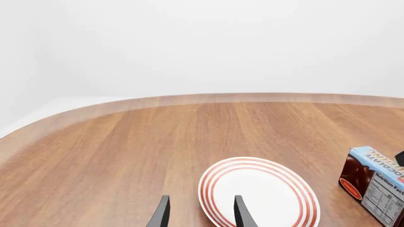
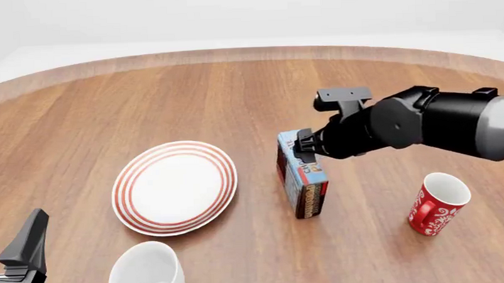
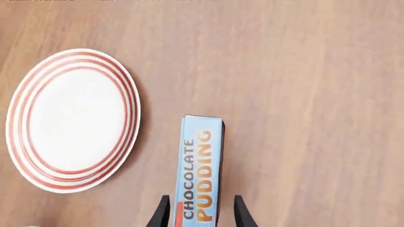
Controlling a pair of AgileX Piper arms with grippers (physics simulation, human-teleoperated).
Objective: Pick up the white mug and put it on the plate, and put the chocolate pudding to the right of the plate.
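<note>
The wooden worktop (image 2: 192,99) filled the scene, its straight far edge set against a pale background. Over its right half the right arm (image 2: 436,125) reached in from the right, dark and bulky.

The plate (image 2: 175,187) lay flat left of centre in the front view, bare, with red rings round its rim. It was apart from everything else on the worktop.

The chocolate pudding (image 2: 301,177) stood on a narrow edge just right of the plate, with a strip of bare wood between them. Its light-blue lettered face pointed upward, and its dark brown and red side faced the camera. From the right wrist view its far end rested on the wood.

The white mug (image 2: 148,271) sat near the front edge, below the plate and close to its rim, with its mouth upward and cut off by the frame.

A red mug (image 2: 435,203) with a white pattern stood well to the right, tilted a little.

The right gripper (image 3: 199,213) straddled the carton's near end, its fingers parted with a gap beside it, not gripping it.

The left gripper (image 1: 199,213) hovered low at the front left corner, its jaws parted with nothing between them.
</note>
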